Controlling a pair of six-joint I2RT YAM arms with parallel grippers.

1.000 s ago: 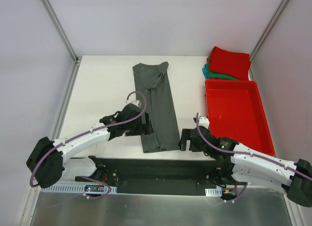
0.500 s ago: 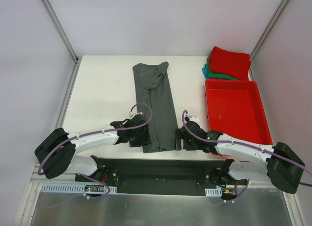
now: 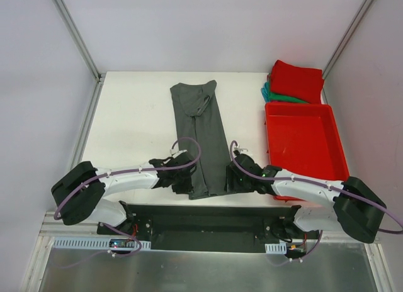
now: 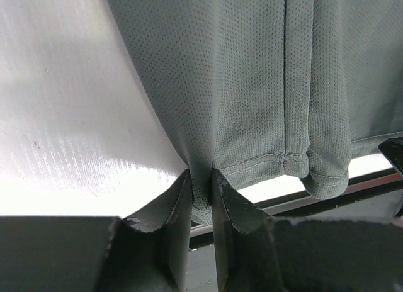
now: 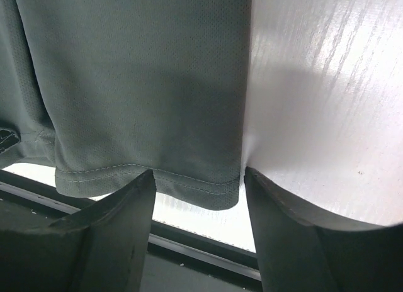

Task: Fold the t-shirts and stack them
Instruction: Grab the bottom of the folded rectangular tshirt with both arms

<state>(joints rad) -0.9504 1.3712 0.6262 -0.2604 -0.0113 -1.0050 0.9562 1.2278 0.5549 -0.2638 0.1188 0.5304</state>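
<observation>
Grey t-shirt (image 4: 252,84), wrist view, left hand (image 4: 201,174) seemingly pinching

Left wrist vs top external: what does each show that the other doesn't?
Left wrist only: the left gripper pinched on the near hem of the grey t-shirt, at its left corner, stitching visible. Top external only: the shirt's full length, the right gripper at the other corner, the red tray, and the folded red t-shirt lying on the teal t-shirt beyond it. Both: the hem at the near edge of the table.
</observation>
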